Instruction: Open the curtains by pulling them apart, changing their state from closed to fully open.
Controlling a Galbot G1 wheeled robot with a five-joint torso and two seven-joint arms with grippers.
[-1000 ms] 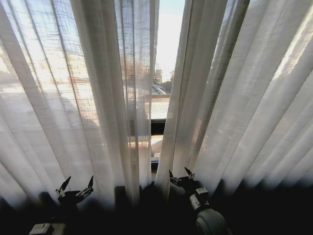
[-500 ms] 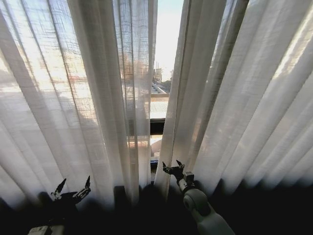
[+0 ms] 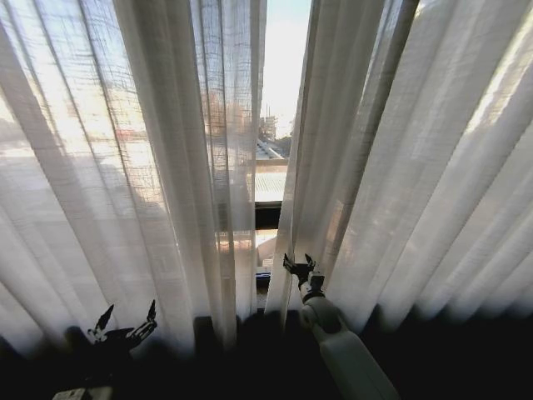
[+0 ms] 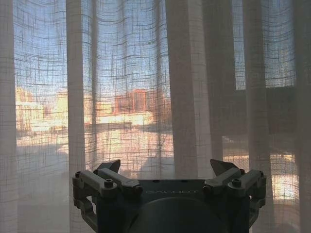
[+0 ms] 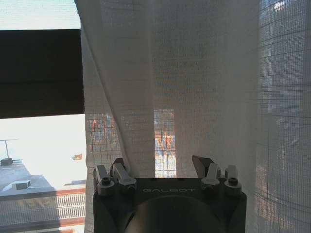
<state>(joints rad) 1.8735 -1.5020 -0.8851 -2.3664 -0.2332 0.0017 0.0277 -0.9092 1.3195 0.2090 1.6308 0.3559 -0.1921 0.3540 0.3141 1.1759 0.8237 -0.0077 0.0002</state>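
Note:
Two sheer white curtains hang before me, the left curtain (image 3: 125,167) and the right curtain (image 3: 416,183), with a narrow gap between them. My right gripper (image 3: 298,265) stands open at the inner edge of the right curtain. In the right wrist view the right gripper (image 5: 160,165) has that curtain's fabric (image 5: 184,87) just ahead of its spread fingers, and I cannot tell whether they touch it. Low in front of the left curtain, my left gripper (image 3: 127,317) is open and holds nothing. The left wrist view shows this gripper (image 4: 165,170) facing the pleated cloth (image 4: 184,97).
A dark window frame bar (image 3: 268,217) crosses the gap, with sky and rooftops beyond it. The same bar (image 5: 39,73) lies beside the curtain edge in the right wrist view. A dark sill or shadow band runs along the bottom (image 3: 450,358).
My right arm has reached forward, bringing its gripper closer to the right curtain's inner edge. The left gripper has barely moved.

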